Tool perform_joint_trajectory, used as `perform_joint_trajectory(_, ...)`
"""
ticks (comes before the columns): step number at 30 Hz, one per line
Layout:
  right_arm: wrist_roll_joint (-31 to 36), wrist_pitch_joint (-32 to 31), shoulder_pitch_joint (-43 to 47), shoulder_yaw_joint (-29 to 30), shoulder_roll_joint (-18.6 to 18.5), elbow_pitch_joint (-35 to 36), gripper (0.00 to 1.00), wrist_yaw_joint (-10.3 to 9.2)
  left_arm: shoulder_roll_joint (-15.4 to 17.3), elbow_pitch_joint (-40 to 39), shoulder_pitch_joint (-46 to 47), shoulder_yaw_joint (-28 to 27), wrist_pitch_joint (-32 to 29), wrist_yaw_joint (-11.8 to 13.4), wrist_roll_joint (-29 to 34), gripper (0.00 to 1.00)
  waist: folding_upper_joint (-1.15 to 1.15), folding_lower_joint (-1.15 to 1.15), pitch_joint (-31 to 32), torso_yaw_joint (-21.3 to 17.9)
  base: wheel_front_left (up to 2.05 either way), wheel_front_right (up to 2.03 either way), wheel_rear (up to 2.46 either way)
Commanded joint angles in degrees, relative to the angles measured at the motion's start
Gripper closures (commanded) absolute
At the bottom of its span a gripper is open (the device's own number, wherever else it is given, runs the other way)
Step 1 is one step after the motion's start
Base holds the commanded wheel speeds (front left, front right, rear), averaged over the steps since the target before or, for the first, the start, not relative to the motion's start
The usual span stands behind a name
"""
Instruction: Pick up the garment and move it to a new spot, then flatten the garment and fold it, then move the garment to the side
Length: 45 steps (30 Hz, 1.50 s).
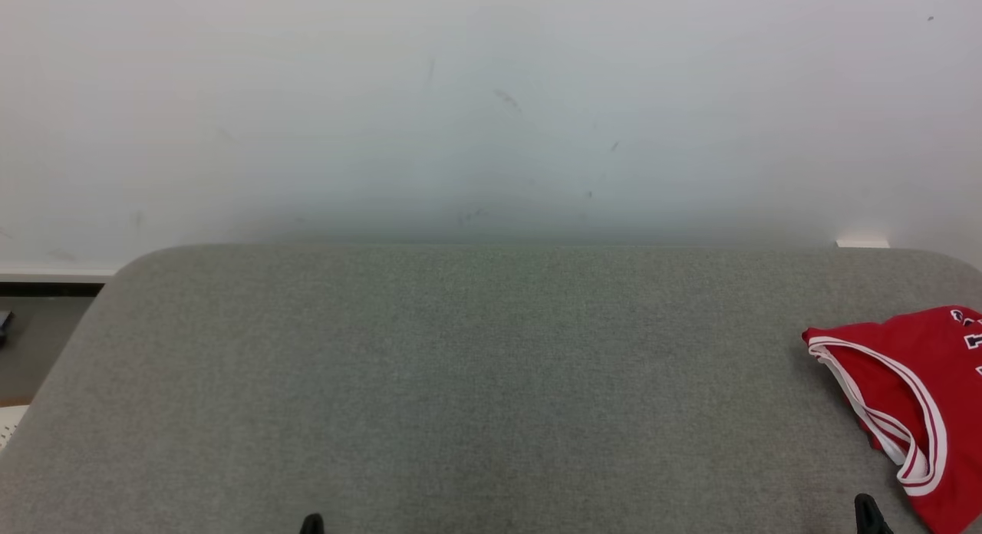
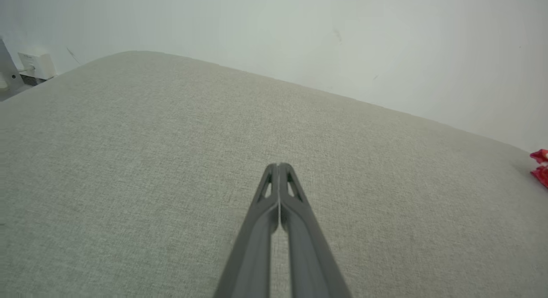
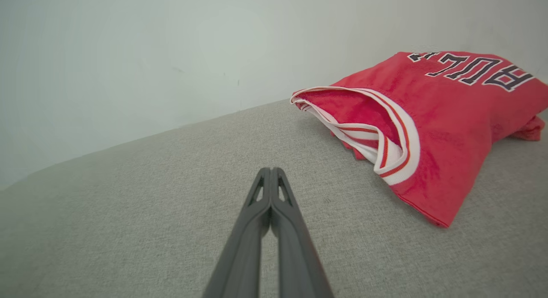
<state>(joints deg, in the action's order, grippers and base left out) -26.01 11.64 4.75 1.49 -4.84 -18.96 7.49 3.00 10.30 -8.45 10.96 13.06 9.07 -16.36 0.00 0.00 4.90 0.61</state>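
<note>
**Two grippers closed over the bench, garment off to the right**

Both grippers are pointing forward over the grey fabric-covered bench point(image 1: 460, 365). The left gripper point(image 2: 279, 166) is showing its two dark fingers pressed together at the tips and is gripping nothing. Bare bench fabric is lying ahead of it and close on either side.

The right gripper point(image 3: 270, 170) is likewise showing its fingers closed tip to tip, and it is also empty.

The red garment point(image 3: 449, 131) is lying bunched on the bench, ahead of the right gripper and to its right, apart from the fingertips. An opening edged in white-and-red striped trim is facing that gripper, and dark lettering is showing on the garment's far side. From the left gripper, the garment is sitting well off to the right.

A pale wall point(image 1: 491, 97) is standing beyond the bench, ahead of both grippers.
</note>
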Motion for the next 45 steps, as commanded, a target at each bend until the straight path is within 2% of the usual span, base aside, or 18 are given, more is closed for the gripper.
perform_joint_trajectory(1, -2.61, -0.4, -1.85, 0.41, -0.1, 1.1, 1.0, 0.0, 0.68, -0.79, 1.77, -0.65, -0.44, -0.5, -3.09, 1.0, 0.0, 0.0, -0.06, -0.02, 0.0, 0.0, 0.0)
perform_joint_trajectory(21, -19.67, -5.02, -4.52, 1.57, 0.39, 2.24, 1.0, 0.0, 1.8, 0.77, 5.65, -3.43, -4.2, -4.92, -24.04, 1.0, 0.0, 0.0, -0.91, -0.12, 0.0, 0.0, 0.0)
perform_joint_trajectory(45, -35.72, -9.59, -7.07, 2.83, 0.91, 3.11, 1.0, 0.0, 2.76, 1.68, 9.02, -6.3, -7.9, -8.95, -43.64, 1.0, 0.0, 0.0, -1.93, -0.25, 0.0, 0.0, 0.0)
